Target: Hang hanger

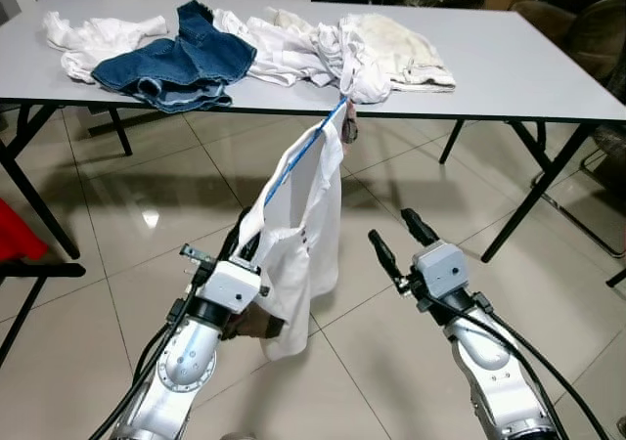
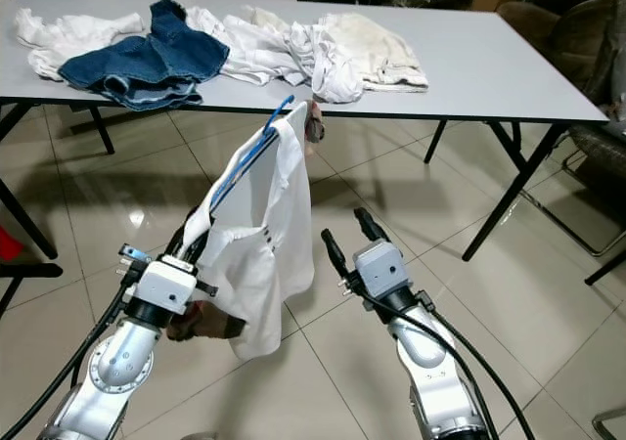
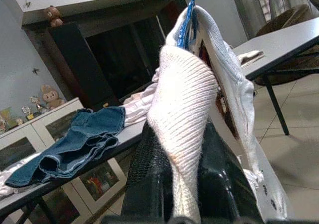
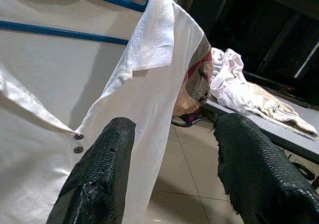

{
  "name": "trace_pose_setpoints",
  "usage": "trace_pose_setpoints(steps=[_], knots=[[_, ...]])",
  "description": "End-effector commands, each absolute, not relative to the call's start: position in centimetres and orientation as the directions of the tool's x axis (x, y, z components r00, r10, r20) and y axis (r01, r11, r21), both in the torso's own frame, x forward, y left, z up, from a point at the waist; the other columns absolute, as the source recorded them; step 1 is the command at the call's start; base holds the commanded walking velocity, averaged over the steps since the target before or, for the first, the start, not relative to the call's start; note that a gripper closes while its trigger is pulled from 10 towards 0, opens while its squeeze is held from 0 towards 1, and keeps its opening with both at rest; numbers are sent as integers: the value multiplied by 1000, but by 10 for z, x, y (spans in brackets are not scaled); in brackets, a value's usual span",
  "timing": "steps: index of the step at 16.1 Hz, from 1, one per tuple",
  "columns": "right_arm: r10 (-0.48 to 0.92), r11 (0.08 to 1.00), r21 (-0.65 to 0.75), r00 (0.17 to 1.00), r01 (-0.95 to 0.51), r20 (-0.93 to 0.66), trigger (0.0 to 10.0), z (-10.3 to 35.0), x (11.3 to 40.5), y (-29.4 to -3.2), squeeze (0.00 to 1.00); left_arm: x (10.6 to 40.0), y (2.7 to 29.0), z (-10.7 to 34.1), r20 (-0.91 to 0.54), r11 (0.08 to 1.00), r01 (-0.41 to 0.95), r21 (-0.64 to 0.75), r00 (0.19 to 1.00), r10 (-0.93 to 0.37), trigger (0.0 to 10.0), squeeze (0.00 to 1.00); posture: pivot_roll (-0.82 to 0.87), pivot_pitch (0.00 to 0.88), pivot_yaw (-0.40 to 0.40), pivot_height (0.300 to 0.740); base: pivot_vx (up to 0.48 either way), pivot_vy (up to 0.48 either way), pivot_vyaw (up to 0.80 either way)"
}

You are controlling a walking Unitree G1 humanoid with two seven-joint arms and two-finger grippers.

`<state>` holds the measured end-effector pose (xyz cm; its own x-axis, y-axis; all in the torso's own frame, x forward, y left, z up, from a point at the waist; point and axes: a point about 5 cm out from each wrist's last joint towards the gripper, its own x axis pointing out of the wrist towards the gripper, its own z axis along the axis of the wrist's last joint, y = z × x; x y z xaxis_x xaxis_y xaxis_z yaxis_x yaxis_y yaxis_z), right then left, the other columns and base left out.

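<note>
The left gripper (image 1: 245, 249) is holding up a white shirt (image 1: 298, 225) on a blue hanger (image 1: 305, 152), its jaws pinching the shirt's ribbed fabric. The hanger is slanting up and away toward the near edge of the grey tabletop (image 1: 509, 68), its hook close to that edge. The right gripper (image 1: 394, 237) is hovering just right of the shirt, jaws spread. Denim clothing (image 1: 176, 64) and pale garments (image 1: 352, 44) are lying on the tabletop.
</note>
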<state>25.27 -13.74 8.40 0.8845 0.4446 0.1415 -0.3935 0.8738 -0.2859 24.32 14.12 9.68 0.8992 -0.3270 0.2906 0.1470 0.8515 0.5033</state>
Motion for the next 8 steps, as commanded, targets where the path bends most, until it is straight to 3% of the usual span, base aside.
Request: trace_pose_setpoints(steps=[1, 8], knots=[[438, 875, -297, 886, -382, 152, 10000, 89, 256, -138, 0, 248, 140, 114, 361, 865, 110, 489, 877, -316, 10000, 0, 143, 28, -20, 740, 334, 0, 0], [435, 877, -296, 887, -379, 153, 10000, 89, 258, -138, 0, 250, 139, 116, 370, 866, 105, 488, 874, -315, 10000, 0, 140, 25, -18, 740, 446, 0, 0]])
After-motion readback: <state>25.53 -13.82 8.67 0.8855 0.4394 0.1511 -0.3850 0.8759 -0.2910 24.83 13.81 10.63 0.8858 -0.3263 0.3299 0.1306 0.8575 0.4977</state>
